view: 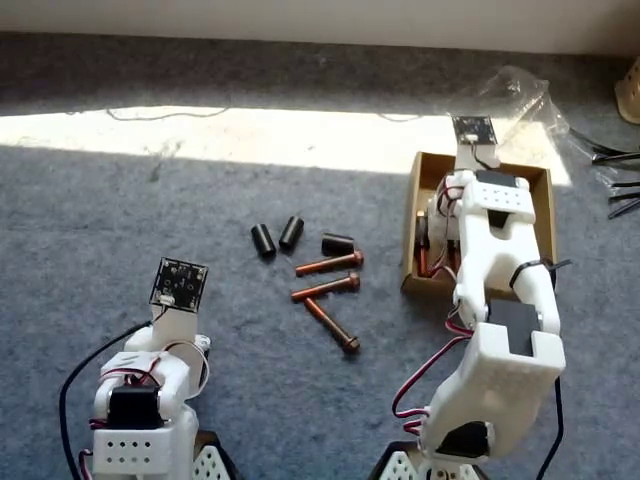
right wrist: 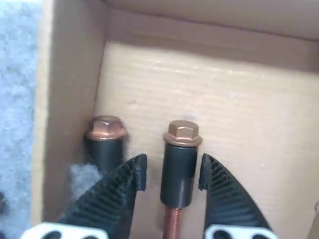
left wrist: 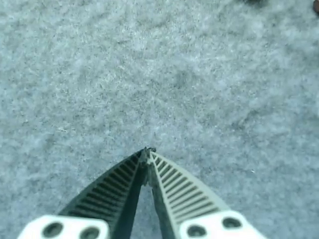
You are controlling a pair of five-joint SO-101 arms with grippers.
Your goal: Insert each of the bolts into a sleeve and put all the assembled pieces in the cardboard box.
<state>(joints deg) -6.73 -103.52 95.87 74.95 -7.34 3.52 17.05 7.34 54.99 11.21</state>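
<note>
Grey carpet (view: 150, 230) under cardboard box (right wrist: 224, 84)

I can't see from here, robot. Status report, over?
Left gripper shut, over carpet. Right gripper open in cardboard box, straddling a sleeved bolt; second sleeved bolt beside it. Three bolts, three sleeves loose on carpet. Nothing blocking.

A sleeved bolt (right wrist: 105, 144) and the box wall (right wrist: 70, 99) crowd the right tool (right wrist: 172, 172).

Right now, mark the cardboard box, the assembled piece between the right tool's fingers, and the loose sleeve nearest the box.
Cardboard box (view: 412, 240): high view, on an outer side wall.
Assembled piece (right wrist: 179, 184): right wrist view, on its black sleeve.
Loose sleeve (view: 337, 244): high view, middle of its side.
</note>
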